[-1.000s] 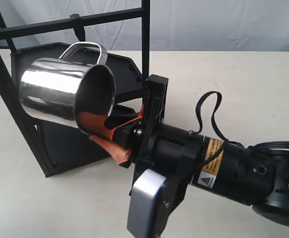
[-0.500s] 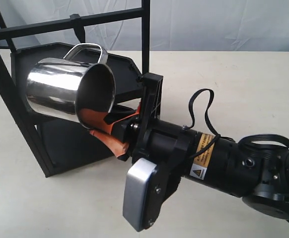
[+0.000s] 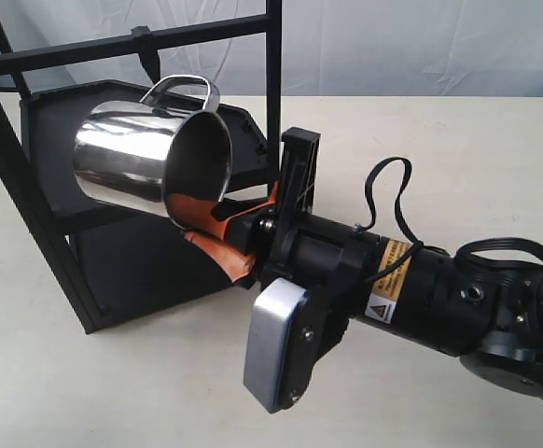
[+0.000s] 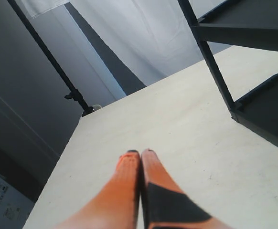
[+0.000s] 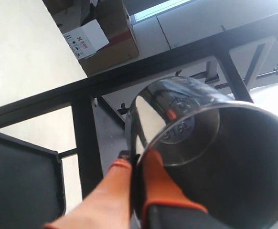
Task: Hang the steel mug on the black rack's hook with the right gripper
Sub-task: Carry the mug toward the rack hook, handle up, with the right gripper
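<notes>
The steel mug (image 3: 141, 163) was mirror-polished metal; the black rack (image 3: 29, 140) looked matt-painted metal; the table (image 3: 458, 159) appeared smooth and matt.

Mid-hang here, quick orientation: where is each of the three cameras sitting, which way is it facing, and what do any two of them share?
Exterior: off the arms, looking down across the table at the black rack; the right gripper holds the steel mug below the hook.
Left wrist: on the left arm, looking along the shut left gripper over the tabletop at the rack's foot.
Right wrist: on the right arm, looking into the mug's mouth.
Shared: exterior and right wrist both show mug, rack and right gripper.
</notes>
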